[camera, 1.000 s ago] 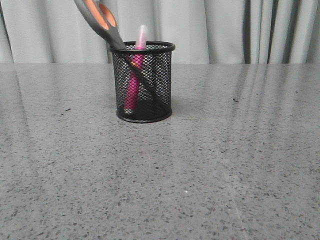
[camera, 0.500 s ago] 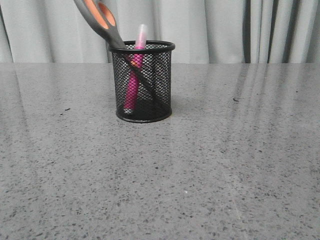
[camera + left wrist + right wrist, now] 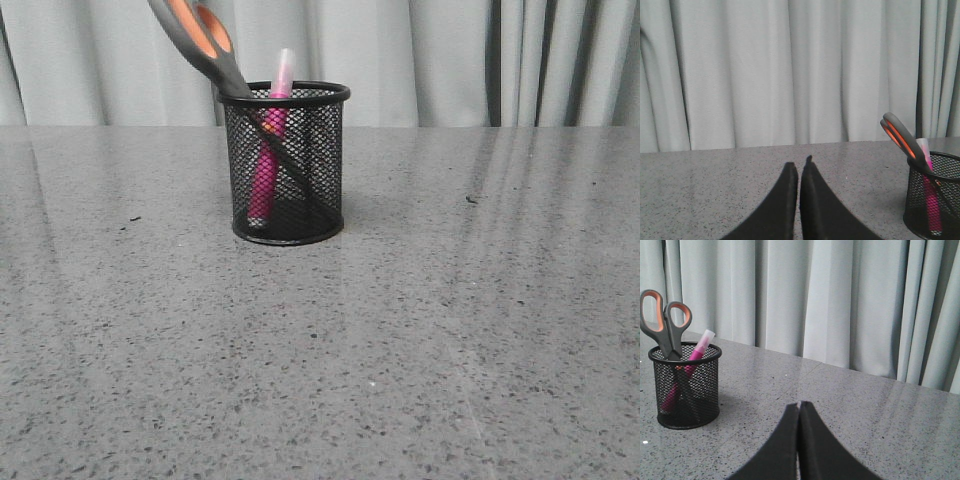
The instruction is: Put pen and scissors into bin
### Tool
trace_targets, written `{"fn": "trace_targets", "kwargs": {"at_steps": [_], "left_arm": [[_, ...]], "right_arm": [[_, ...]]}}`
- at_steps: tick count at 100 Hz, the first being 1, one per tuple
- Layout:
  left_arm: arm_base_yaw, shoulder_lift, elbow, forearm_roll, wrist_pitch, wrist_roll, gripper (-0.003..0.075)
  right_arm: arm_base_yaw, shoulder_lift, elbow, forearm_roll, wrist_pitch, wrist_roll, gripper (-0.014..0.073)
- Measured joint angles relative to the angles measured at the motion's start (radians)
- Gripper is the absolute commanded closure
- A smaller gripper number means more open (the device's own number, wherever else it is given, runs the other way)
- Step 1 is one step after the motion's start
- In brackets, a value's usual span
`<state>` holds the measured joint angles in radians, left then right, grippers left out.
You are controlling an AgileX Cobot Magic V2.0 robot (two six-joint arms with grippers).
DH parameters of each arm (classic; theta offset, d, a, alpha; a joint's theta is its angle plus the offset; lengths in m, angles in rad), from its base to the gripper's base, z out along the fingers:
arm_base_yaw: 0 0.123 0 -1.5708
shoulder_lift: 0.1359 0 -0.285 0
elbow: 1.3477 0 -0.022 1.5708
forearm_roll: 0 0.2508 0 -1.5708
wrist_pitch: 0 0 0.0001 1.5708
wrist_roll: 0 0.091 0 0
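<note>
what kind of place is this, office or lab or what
Likely a staged test bench, not a working office: a bare speckled grey table, a pale curtain closing off the background, and one mesh bin holding scissors and a pen.

A grey speckled stone-look table (image 3: 400, 340) fills the lower part of the front view and runs back to a straight far edge. Behind it hangs a pale grey-white curtain (image 3: 420, 60) in vertical pleats, with darker folds toward the right. Soft, even light leaves faint vertical streaks of reflection on the tabletop. A few small dark specks lie on the surface.
</note>
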<state>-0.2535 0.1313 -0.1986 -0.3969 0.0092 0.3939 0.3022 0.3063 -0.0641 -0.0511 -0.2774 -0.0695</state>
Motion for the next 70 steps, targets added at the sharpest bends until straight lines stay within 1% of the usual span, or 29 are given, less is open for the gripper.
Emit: {"fn": "trace_targets", "kwargs": {"at_steps": [28, 38, 51, 60, 70], "left_arm": [[0.0, 0.0, 0.011, 0.0, 0.0, 0.0, 0.074], [0.01, 0.0, 0.024, 0.074, 0.0, -0.005, 0.074], [0.063, -0.024, 0.066, 0.201, 0.005, -0.101, 0.074], [0.103, -0.062, 0.12, 0.255, 0.02, -0.173, 0.074], [0.13, -0.125, 0.19, 0.29, 0.027, -0.219, 0.074]], "right_arm": [[0.0, 0.0, 0.0, 0.0, 0.0, 0.0, 0.0657], [0.0, 0.0, 0.0, 0.0, 0.0, 0.0, 0.0657], [0.0, 0.0, 0.0, 0.0, 0.0, 0.0, 0.0657], [0.0, 0.0, 0.0, 0.0, 0.0, 0.0, 0.0657], [0.0, 0.0, 0.0, 0.0, 0.002, 0.0, 0.0657]]}}
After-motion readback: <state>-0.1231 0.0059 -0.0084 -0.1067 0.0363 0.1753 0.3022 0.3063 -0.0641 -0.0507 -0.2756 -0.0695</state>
